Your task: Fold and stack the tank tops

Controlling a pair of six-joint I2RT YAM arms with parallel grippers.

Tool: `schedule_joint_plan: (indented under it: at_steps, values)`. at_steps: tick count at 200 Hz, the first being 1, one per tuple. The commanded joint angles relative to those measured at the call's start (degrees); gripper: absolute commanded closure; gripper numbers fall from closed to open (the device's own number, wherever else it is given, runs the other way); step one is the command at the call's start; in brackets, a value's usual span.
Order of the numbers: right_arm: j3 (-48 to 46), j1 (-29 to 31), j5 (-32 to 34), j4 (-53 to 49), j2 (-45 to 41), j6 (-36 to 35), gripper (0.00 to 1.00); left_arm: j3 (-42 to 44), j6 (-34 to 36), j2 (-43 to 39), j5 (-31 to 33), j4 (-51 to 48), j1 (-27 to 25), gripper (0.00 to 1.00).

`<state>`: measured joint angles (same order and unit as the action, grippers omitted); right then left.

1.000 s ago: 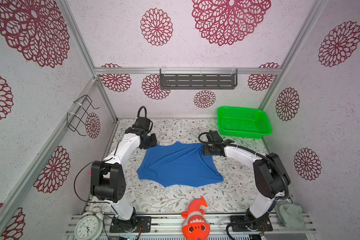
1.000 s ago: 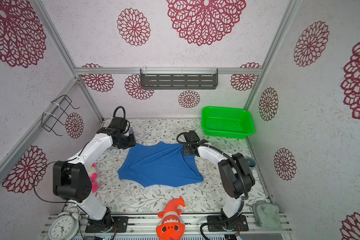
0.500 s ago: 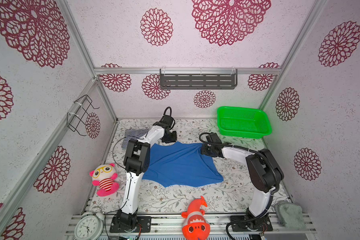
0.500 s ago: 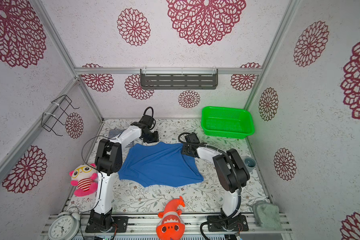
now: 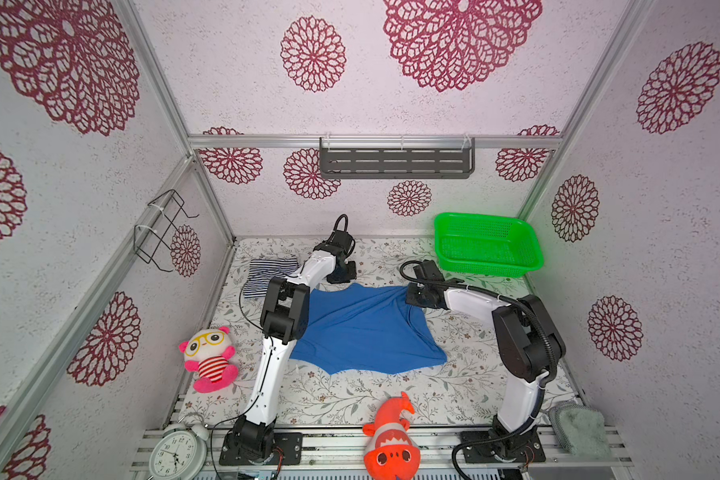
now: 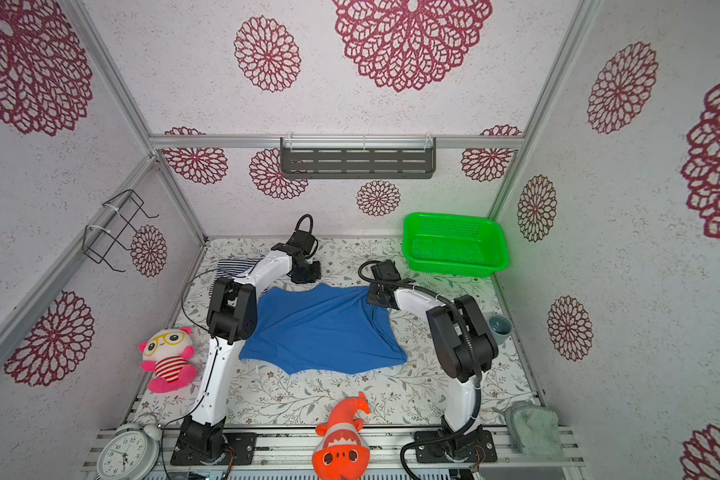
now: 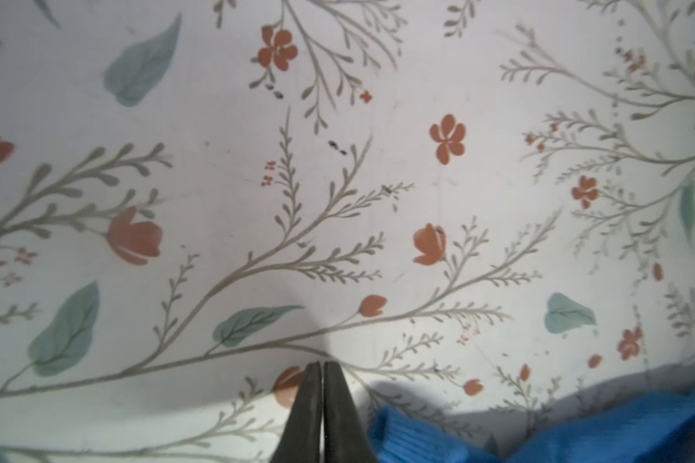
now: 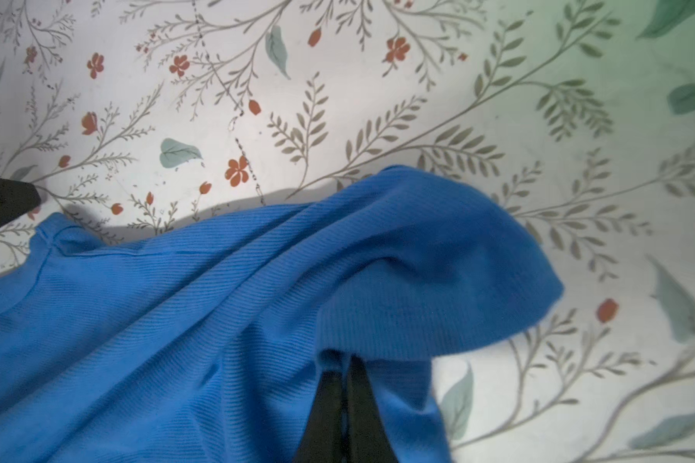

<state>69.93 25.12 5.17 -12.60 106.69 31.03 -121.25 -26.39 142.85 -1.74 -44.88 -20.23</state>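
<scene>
The royal blue tank top point(image 5: 362, 328) point(image 6: 321, 328) lies spread out and wrinkled mid-table. My right gripper point(image 8: 344, 360) is shut on a raised fold at its back right corner point(image 5: 412, 297), and the blue cloth point(image 8: 217, 300) drapes over the fingertips. At the top's back edge, my left gripper point(image 5: 341, 276) point(image 7: 322, 364) is shut, its fingers pressed together on the bare tablecloth. A blue cloth corner point(image 7: 410, 437) lies just beside it, outside the fingers. The striped tank top point(image 5: 269, 274) point(image 6: 233, 266) sits folded at the back left, partly behind the left arm.
A green basket point(image 5: 487, 245) stands at the back right. A pink plush toy point(image 5: 208, 359) sits at the left edge, an orange fish toy point(image 5: 389, 440) and an alarm clock point(image 5: 177, 455) at the front. A grey-green towel point(image 5: 578, 428) lies front right, with a small cup point(image 6: 499, 326) near the right wall.
My left arm swung from the back left corner over to the blue top's back edge, uncovering the striped top and the plush toy. Both grippers closed, the right one on blue cloth.
</scene>
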Motion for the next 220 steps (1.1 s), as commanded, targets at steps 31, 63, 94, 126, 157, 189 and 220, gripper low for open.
schedule_joint_plan:
  at_steps: [31,63,94,126,157,189,220]
  values:
    - [0.5,-7.7,4.1,-7.8,-6.4,-21.0,1.0,2.5,-0.8,1.4,3.9,-0.2,2.5,1.0]
    - [2.5,-12.8,6.3,-8.0,-6.4,-23.2,1.0,4.5,-0.7,-1.4,4.9,1.7,5.1,1.0]
    - [4.9,-14.0,3.1,-10.7,-7.5,-22.6,0.41,7.6,0.4,-7.0,5.7,4.2,6.2,1.0]
    - [4.9,-14.0,2.8,-16.4,-10.3,-20.2,0.38,10.5,1.3,-12.0,2.3,5.7,4.7,0.89]
    - [2.9,-13.9,-0.9,-16.0,-13.1,-16.7,0.43,7.1,6.1,-9.3,1.3,4.9,0.2,0.7]
    - [-0.7,-13.8,-2.0,-13.7,-15.1,-13.7,0.46,-0.1,9.9,-2.5,1.0,1.8,-2.7,0.6]
    - [-3.8,-13.7,-1.5,-12.4,-16.7,-11.9,0.48,-4.0,10.5,2.4,0.5,-0.1,-3.9,0.49]
